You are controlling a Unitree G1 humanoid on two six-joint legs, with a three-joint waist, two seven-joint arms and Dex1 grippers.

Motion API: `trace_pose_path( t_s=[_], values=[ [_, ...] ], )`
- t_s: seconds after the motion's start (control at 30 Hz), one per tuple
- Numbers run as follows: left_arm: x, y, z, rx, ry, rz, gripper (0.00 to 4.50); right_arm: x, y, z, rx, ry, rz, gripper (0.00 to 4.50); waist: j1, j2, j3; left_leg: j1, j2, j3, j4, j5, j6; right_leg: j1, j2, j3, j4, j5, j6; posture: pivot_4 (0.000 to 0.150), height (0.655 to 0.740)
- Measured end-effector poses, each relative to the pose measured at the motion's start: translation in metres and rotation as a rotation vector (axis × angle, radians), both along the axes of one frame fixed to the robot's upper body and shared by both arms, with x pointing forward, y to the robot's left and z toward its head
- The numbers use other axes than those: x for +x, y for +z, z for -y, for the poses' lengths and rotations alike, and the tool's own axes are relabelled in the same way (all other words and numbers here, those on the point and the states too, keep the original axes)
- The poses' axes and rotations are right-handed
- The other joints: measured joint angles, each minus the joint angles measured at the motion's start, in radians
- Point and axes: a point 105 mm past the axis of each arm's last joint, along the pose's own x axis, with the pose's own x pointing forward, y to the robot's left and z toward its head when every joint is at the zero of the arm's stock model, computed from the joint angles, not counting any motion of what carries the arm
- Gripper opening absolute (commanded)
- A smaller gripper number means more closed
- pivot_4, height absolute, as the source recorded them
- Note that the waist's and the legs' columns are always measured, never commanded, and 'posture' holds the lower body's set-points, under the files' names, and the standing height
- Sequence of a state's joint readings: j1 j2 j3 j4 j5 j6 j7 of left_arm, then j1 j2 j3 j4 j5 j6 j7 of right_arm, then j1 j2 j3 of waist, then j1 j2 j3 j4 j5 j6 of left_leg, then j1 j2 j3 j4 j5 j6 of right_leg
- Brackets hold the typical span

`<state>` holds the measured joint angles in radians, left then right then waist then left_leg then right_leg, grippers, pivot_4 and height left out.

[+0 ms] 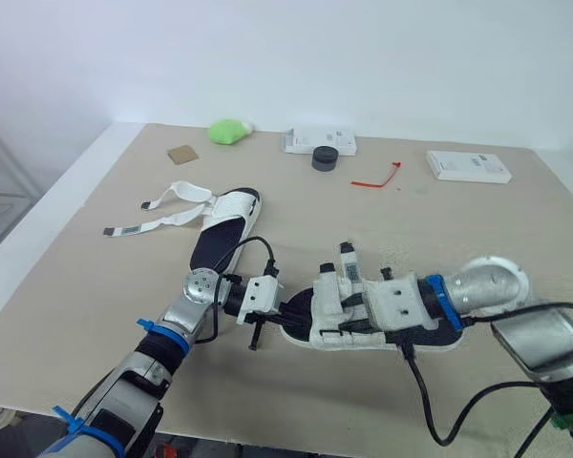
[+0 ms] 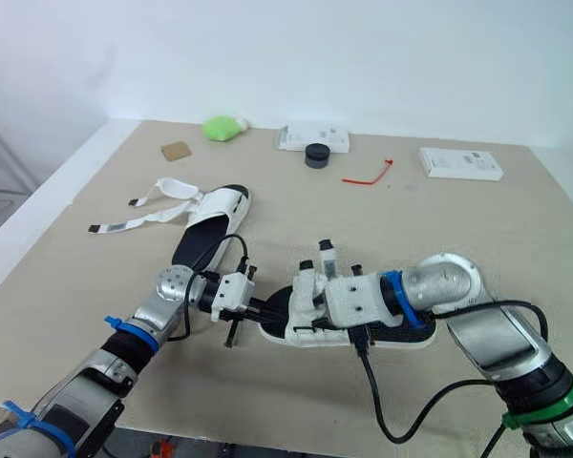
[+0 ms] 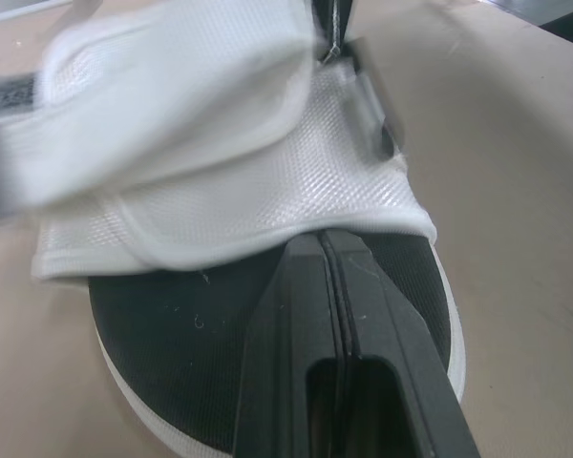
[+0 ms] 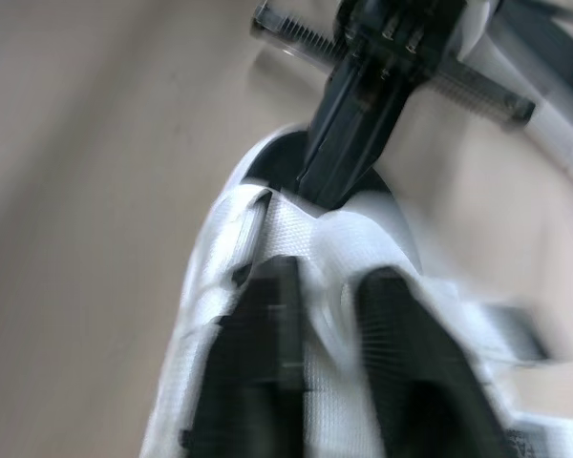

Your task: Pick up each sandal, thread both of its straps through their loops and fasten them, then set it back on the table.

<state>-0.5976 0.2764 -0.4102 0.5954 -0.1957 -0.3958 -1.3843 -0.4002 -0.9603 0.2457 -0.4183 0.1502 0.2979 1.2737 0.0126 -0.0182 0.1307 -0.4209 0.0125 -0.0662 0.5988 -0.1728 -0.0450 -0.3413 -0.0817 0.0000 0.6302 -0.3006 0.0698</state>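
Sandal (image 3: 181,334) toe beneath closed left pincer (image 3: 323,239); right pincer (image 4: 325,277) slightly open near its strap (image 3: 162,86), label (image 3: 10,93) unreadable.

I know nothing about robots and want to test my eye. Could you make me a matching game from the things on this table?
1 left sandal
2 thin tie
3 flat card
4 soft lump

A green
B brown
C straps unfastened, spread out
D between the two white boxes

Pairs: 1-C, 2-D, 3-B, 4-A
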Motion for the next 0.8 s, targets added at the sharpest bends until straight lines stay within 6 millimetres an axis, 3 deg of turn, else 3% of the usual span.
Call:
trace_pose_path(
  t_s=[0.1, 0.13, 0.17, 0.2, 0.27, 0.3, 0.37, 0.43, 0.47, 0.63, 0.8],
  values=[
    [0.001, 0.0, 0.0, 0.002, 0.001, -0.004, 0.0, 0.002, 0.003, 0.0, 0.008, -0.054, -0.096, 3.17, 0.0, 0.0, 0.0, 0.001, 0.0, -0.003, 0.0, 0.0, 0.0, 0.002, -0.001, -0.003, 0.0, -0.002, 0.003, 0.15, 0.74],
    [0.001, -0.001, 0.0, 0.002, 0.002, -0.004, 0.0, -0.001, 0.0, 0.004, -0.008, -0.075, -0.173, 3.45, 0.001, 0.0, 0.0, 0.001, 0.0, -0.004, 0.0, 0.0, 0.0, 0.003, -0.001, -0.004, 0.0, -0.003, 0.003, 0.15, 0.74],
    [0.001, 0.0, 0.0, 0.002, 0.003, -0.004, 0.0, -0.004, -0.005, 0.009, -0.011, -0.109, -0.265, 4.02, 0.0, -0.001, 0.0, 0.001, 0.0, -0.004, 0.0, 0.0, 0.0, 0.003, -0.001, -0.004, 0.0, -0.002, 0.002, 0.15, 0.74],
    [0.002, -0.001, -0.001, 0.003, 0.005, -0.003, 0.0, -0.004, -0.004, 0.009, 0.008, -0.133, -0.323, 4.21, -0.001, -0.001, 0.001, 0.002, 0.0, -0.004, 0.0, 0.0, 0.0, 0.003, -0.001, -0.004, 0.0, -0.002, 0.002, 0.15, 0.74],
    [0.002, -0.001, -0.002, 0.005, 0.011, -0.006, 0.0, 0.0, 0.007, 0.007, 0.073, -0.178, -0.422, 4.21, -0.003, 0.002, 0.003, 0.004, 0.0, -0.003, 0.0, 0.0, 0.0, 0.003, -0.004, -0.004, 0.0, 0.0, 0.001, 0.15, 0.74],
    [0.004, -0.001, -0.005, 0.007, 0.021, -0.004, 0.0, 0.014, 0.033, -0.001, 0.217, -0.237, -0.532, 4.21, -0.005, 0.005, 0.004, 0.007, 0.001, -0.003, 0.0, 0.0, 0.0, 0.004, -0.004, -0.004, 0.0, 0.001, 0.0, 0.15, 0.74],
    [0.004, -0.001, -0.004, 0.007, 0.021, -0.003, 0.0, 0.016, 0.041, -0.002, 0.245, -0.247, -0.543, 4.21, -0.005, 0.008, 0.006, 0.007, 0.0, -0.003, 0.0, 0.0, 0.0, 0.004, -0.005, -0.003, 0.0, 0.003, 0.001, 0.15, 0.74],
    [0.004, -0.001, -0.004, 0.004, 0.021, -0.002, 0.0, 0.028, 0.073, -0.006, 0.393, -0.3, -0.639, 4.21, -0.005, 0.008, 0.005, 0.008, 0.001, -0.004, -0.003, 0.0, -0.001, 0.004, -0.003, -0.006, 0.0, 0.003, -0.001, 0.15, 0.74],
    [0.004, -0.001, -0.005, 0.003, 0.019, 0.0, 0.0, 0.032, 0.076, -0.009, 0.424, -0.324, -0.668, 4.21, -0.004, 0.004, 0.003, 0.008, 0.002, -0.004, -0.004, 0.0, -0.001, 0.004, -0.003, -0.008, 0.0, 0.002, -0.003, 0.15, 0.74],
    [0.002, -0.001, -0.003, -0.002, 0.01, 0.004, 0.0, 0.048, 0.054, -0.022, 0.435, -0.459, -0.78, 4.21, -0.003, 0.006, 0.002, 0.007, -0.001, -0.004, -0.004, 0.001, 0.002, 0.003, -0.004, -0.007, 0.0, 0.001, -0.003, 0.15, 0.74],
    [0.002, -0.001, -0.003, -0.003, 0.014, 0.003, 0.0, 0.067, 0.029, -0.018, 0.409, -0.591, -0.792, 4.21, -0.004, 0.007, 0.002, 0.007, -0.001, -0.004, -0.004, 0.002, 0.003, 0.003, -0.004, -0.007, 0.0, 0.001, -0.001, 0.15, 0.74]
  ],
)
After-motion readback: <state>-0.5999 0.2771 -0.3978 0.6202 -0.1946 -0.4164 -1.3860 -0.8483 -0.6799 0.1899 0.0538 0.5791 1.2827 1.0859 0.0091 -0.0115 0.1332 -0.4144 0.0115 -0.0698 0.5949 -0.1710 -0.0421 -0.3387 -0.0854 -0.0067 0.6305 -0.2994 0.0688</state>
